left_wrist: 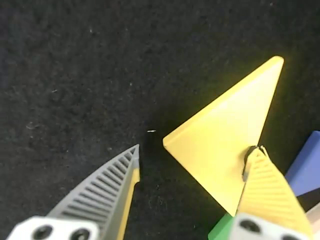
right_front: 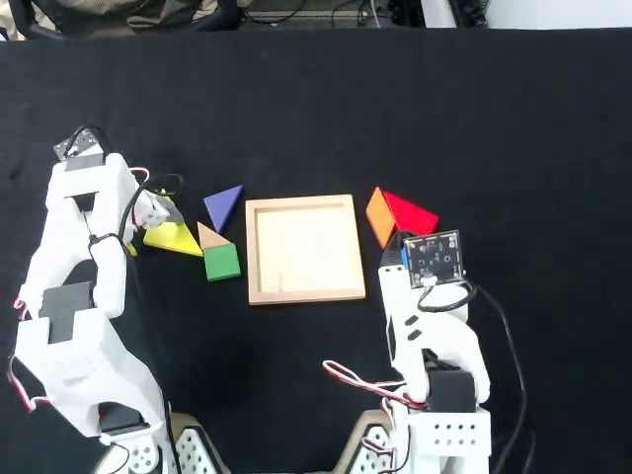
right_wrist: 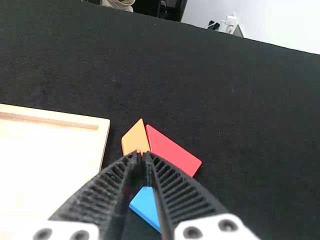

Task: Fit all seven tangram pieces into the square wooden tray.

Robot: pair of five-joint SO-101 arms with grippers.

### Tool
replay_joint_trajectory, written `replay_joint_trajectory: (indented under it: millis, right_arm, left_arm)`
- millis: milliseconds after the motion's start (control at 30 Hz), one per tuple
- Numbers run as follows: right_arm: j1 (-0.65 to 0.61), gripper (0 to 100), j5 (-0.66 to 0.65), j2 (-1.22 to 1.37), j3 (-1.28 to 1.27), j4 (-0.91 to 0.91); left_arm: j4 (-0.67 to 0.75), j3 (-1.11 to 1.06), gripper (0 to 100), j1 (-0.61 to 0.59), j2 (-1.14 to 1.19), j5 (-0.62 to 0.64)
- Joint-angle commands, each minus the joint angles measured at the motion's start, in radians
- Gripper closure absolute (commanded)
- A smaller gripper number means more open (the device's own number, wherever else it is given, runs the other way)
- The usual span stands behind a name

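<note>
Jaws apart, the left gripper [left_wrist: 195, 150] is hovering low over the yellow triangle [left_wrist: 220, 125], one fingertip lying over the triangle's edge and the other over the bare black table [left_wrist: 75, 75]. The left arm [right_front: 74, 257] is rising from the near left and leaning toward the far side. Its wrist is bending right toward the pieces lying left of the tray [right_front: 255, 247]: the yellow triangle, a dark blue triangle [right_front: 224, 204], a tan triangle [right_front: 209, 236] and a green square [right_front: 222, 263]. The right arm [right_front: 430, 336] is stretching from the near right toward the far side, just beside the tray's right edge. The right gripper [right_wrist: 140, 157], jaws pressed together, is pointing at an orange piece [right_wrist: 134, 140] and a red piece [right_wrist: 172, 150], which are touching each other. A light blue piece [right_wrist: 145, 204] is lying beneath its fingers. The tray is sitting mid-table between the two groups.
</note>
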State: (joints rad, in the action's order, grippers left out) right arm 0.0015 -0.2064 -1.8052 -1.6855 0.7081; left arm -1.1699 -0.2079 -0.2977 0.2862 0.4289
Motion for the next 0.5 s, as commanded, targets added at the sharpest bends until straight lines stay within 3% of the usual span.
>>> replay_joint_trajectory:
  millis: [0, 300, 467]
  right_arm:
    - [-0.017, 98.6, 0.003, -0.076, 0.001, 0.002]
    - [-0.017, 98.6, 0.003, -0.076, 0.001, 0.002]
    - [-0.017, 98.6, 0.003, -0.076, 0.001, 0.002]
  left_arm:
    - [-0.003, 0.054, 68, -0.016, -0.011, -0.012]
    - [0.044, 0.064, 68, -0.008, 0.074, -0.015]
    - [-0.021, 0.154, 68, -0.008, 0.143, -0.017]
